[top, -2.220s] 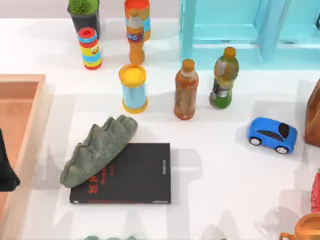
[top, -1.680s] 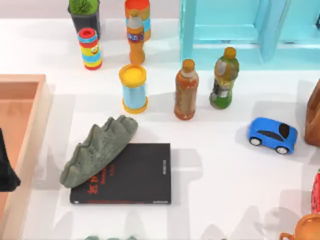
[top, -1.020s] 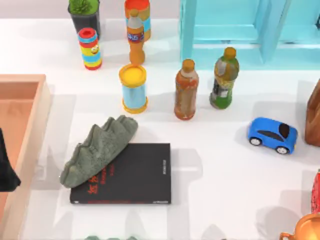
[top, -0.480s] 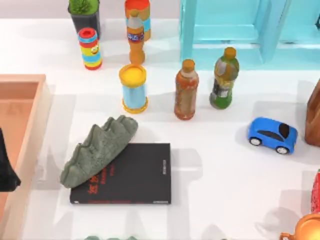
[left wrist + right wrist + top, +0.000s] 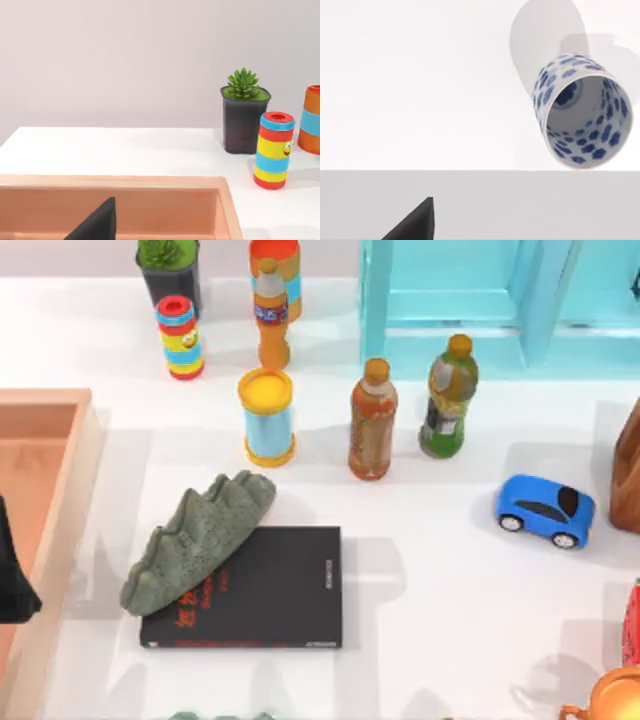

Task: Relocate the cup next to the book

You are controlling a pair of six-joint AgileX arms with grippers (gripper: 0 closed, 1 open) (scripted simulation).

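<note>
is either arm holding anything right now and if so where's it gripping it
Nothing looks held. The cup stands free on the white table, apart from the right arm's finger tip; the left one hangs over the wooden tray.

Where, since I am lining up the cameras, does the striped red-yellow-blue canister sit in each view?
Top view: the striped canister stands at the back left, just in front of the potted succulent.
Left wrist view: it stands on the white table, close beside the same succulent.
Right wrist view: this camera faces the speckled cup instead.
Shared landmark: the potted succulent.
</note>
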